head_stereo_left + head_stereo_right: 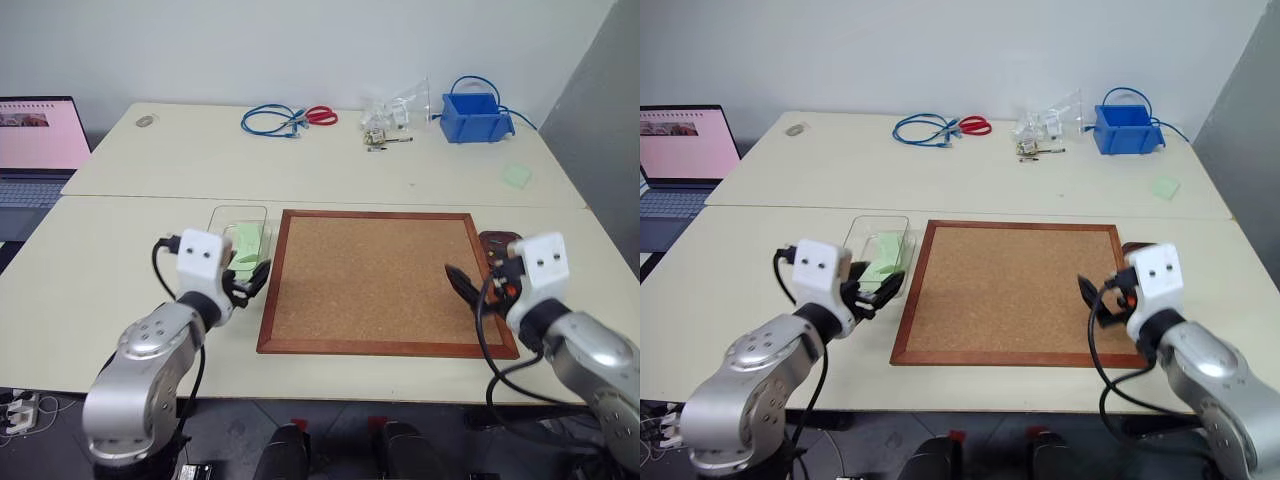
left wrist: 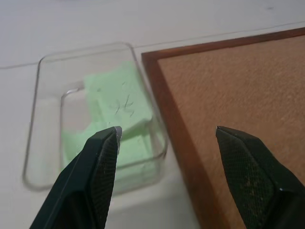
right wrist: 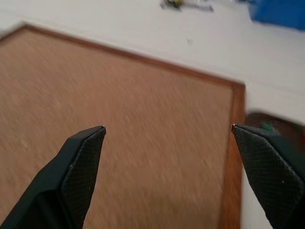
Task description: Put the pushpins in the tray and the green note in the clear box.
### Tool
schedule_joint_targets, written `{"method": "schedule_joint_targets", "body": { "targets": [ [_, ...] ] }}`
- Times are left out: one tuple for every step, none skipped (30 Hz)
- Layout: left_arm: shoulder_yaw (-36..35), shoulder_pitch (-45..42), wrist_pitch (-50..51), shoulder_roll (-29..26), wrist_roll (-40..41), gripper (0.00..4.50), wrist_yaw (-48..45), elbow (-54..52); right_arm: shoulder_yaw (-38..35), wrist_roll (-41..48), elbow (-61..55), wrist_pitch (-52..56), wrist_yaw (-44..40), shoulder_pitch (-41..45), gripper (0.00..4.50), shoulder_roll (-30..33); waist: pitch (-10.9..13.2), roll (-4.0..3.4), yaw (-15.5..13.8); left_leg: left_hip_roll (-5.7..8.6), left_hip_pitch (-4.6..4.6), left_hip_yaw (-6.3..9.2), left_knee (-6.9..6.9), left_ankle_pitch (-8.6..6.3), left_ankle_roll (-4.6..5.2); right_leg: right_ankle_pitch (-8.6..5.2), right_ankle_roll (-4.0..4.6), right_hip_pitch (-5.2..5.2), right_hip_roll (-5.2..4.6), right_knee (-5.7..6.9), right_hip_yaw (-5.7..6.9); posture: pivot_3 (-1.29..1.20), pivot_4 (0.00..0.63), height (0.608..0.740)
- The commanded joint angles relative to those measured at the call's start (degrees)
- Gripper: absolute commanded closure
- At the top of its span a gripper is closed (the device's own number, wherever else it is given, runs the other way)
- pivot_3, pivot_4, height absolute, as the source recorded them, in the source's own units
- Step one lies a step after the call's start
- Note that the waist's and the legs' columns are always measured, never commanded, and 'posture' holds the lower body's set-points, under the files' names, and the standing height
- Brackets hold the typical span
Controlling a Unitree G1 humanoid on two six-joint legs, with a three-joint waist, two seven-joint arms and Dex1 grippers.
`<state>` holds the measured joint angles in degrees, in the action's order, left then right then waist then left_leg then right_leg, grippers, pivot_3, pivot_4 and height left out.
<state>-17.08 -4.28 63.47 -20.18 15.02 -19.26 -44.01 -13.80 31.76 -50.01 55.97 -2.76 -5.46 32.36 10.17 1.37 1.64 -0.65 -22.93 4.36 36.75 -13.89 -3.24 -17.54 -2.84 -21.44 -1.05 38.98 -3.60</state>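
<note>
cork board: a brown cork board (image 1: 374, 277) in a reddish wood frame lies flat in the middle of the table (image 1: 130, 230), its long axis running left to right; no pins show on its surface.
green note: the pale green note (image 2: 121, 107) lies inside the clear box (image 2: 33, 143), a little crumpled.
clear box: it stands just beside the board's left edge, its long axis pointing away from the robot.
tray: the dark brown tray (image 1: 497, 243) sits just off the board's right edge, partly hidden by the right arm; a green speck that may be a pushpin (image 3: 267, 127) shows in it, though this is too small to be sure.
left end effector: the left end effector (image 1: 252, 282) has its fingers part open and empty, just on the near side of the clear box, pointing at it.
right end effector: the right end effector (image 1: 475, 287) is wide and empty over the board's right edge, the tray to its right.
key relation: each container lies nearest its own side's arm.
judgement: the note looks not yet placed; the task appears near its start.
other: a blue bin (image 1: 477, 116), cables and red scissors (image 1: 321, 115) lie far off.
</note>
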Motion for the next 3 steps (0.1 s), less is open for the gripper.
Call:
{"method": "schedule_joint_targets", "body": {
  "targets": [
    [-7.5, 2.8, 0.2, -2.3, 1.8, 1.17, -1.0, -3.2, -4.5, -2.3, -7.2, 1.5, 3.1, -6.7, 0.00, -2.6, 0.0, 0.01, 0.0, 0.00, 0.00, 0.01, 0.00, 0.00, 0.00, 0.00, 0.00, 0.00, 0.00, 0.00, 0.01, 0.00, 0.150, 0.740],
    [-8.9, 3.3, 0.4, -2.2, 2.3, 1.17, -0.8, -3.3, -4.3, -2.8, -7.9, 1.6, 4.0, -7.7, 0.00, -3.8, 0.0, 0.01, 0.0, 0.00, 0.01, 0.01, 0.00, 0.00, 0.00, -0.01, 0.00, 0.00, 0.02, -0.01, 0.01, 0.00, 0.150, 0.740],
    [-9.9, 3.6, 0.2, -1.9, 2.8, 1.17, -0.5, -3.5, -3.8, -3.5, -8.3, 1.8, 5.0, -8.4, 0.00, -5.1, 0.0, 0.01, 0.0, -0.01, 0.02, 0.00, -0.01, 0.00, 0.00, -0.01, 0.00, 0.00, 0.02, -0.01, 0.01, 0.00, 0.150, 0.740]
  ]
}}
